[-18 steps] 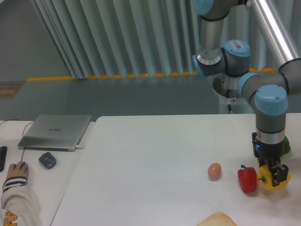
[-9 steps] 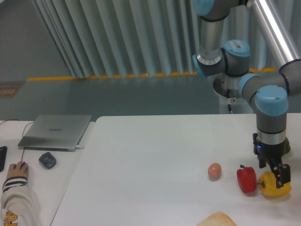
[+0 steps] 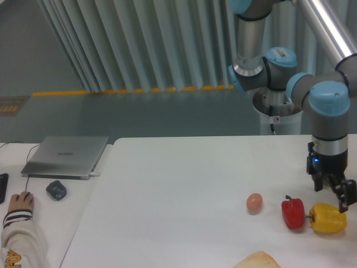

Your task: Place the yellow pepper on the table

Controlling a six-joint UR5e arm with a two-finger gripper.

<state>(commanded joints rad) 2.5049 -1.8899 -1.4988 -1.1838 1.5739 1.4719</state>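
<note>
The yellow pepper (image 3: 328, 218) lies on its side on the white table (image 3: 167, 190) near the right edge, its stem pointing left, right next to a red pepper (image 3: 293, 213). My gripper (image 3: 333, 195) hangs well above the yellow pepper's right half, fingers open and holding nothing. It is clear of the pepper.
A small orange-brown egg-shaped object (image 3: 254, 202) lies left of the red pepper. A pale bread-like shape (image 3: 258, 260) pokes in at the bottom edge. A grey laptop (image 3: 66, 156), a dark mouse (image 3: 56, 190) and a person's hand (image 3: 21, 202) are on the smaller desk at left.
The gripper let go of the yellow pepper, which now rests on the table, and the gripper has risen and shifted slightly right. The green pepper behind it is now hidden.
</note>
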